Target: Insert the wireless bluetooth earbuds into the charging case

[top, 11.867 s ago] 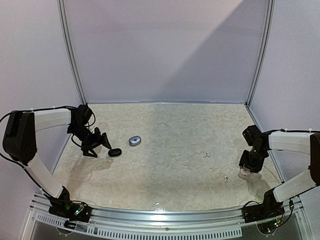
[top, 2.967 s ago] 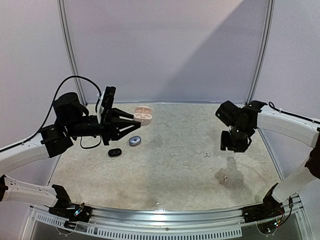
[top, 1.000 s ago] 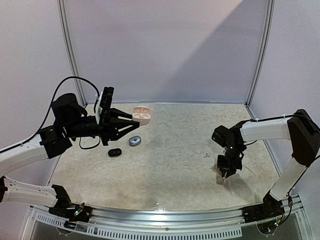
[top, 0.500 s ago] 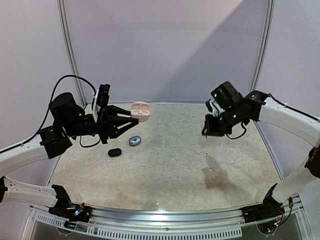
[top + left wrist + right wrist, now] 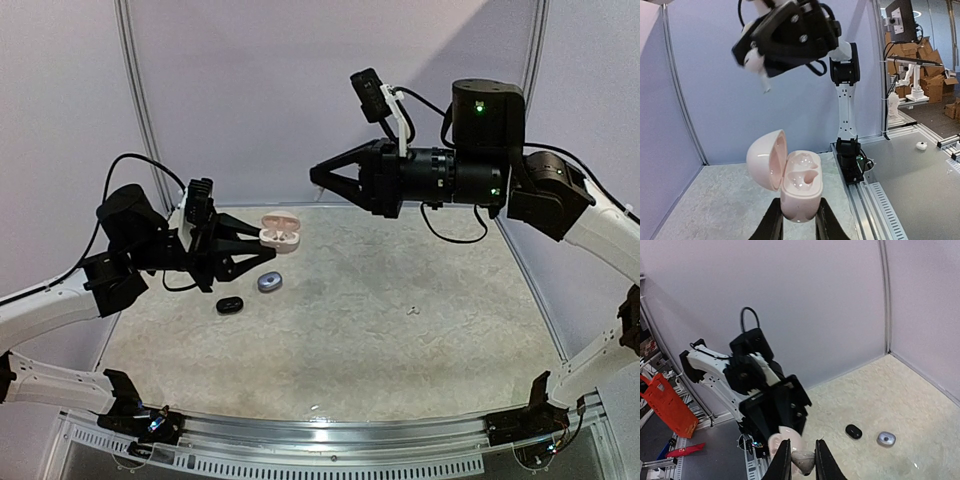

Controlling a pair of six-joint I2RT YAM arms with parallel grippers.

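No lettering, label, brand, number or sign is legible on anything in these views.

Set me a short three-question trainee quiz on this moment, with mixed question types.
1. True or false: the pink charging case in the left gripper is shut.
2. The right gripper holds: A) a white earbud, B) a spoon, C) nothing.
3. How many closed cases lie on the table?
Key: 1 false, its lid stands open. 2 A. 3 two: the black case and the grey-blue case.
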